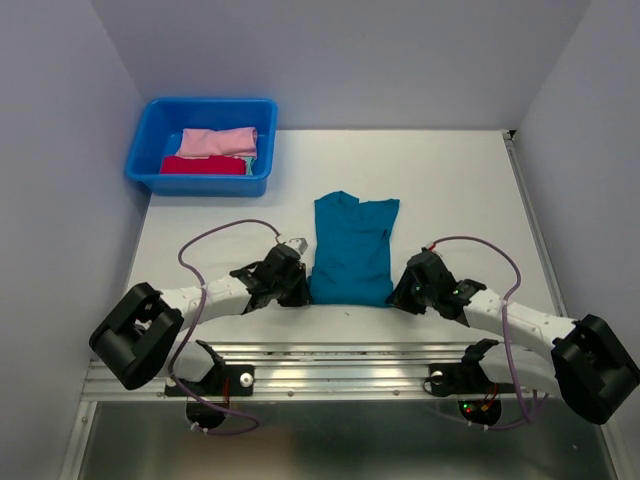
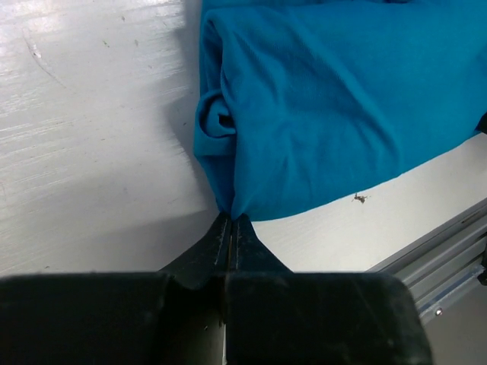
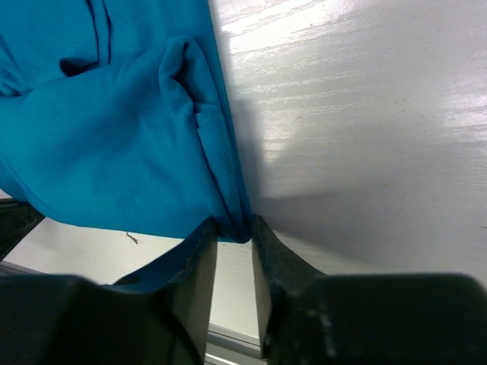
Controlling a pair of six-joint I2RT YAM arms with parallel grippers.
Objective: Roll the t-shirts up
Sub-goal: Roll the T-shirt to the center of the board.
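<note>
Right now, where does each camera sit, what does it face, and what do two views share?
Top external: above and behind, looking down on table, teal t-shirt, blue tub; both arms show.
Left wrist: low, facing the shirt's hem corner; left jaws pinch it.
Right wrist: low, at the other corner; right jaws straddle it.
Shared: the t-shirt.

Four t-shirts show: one teal t-shirt [image 1: 350, 250] spread flat to the right of the single blue tub [image 1: 210, 102] and nearer the arms, plus one pink bundle, one red bundle and one green bundle inside that tub. There is one table [image 1: 450, 180]. There are two grippers, the left gripper [image 1: 305, 297] and the right gripper [image 1: 395, 297], both nearer than the tub.
</note>
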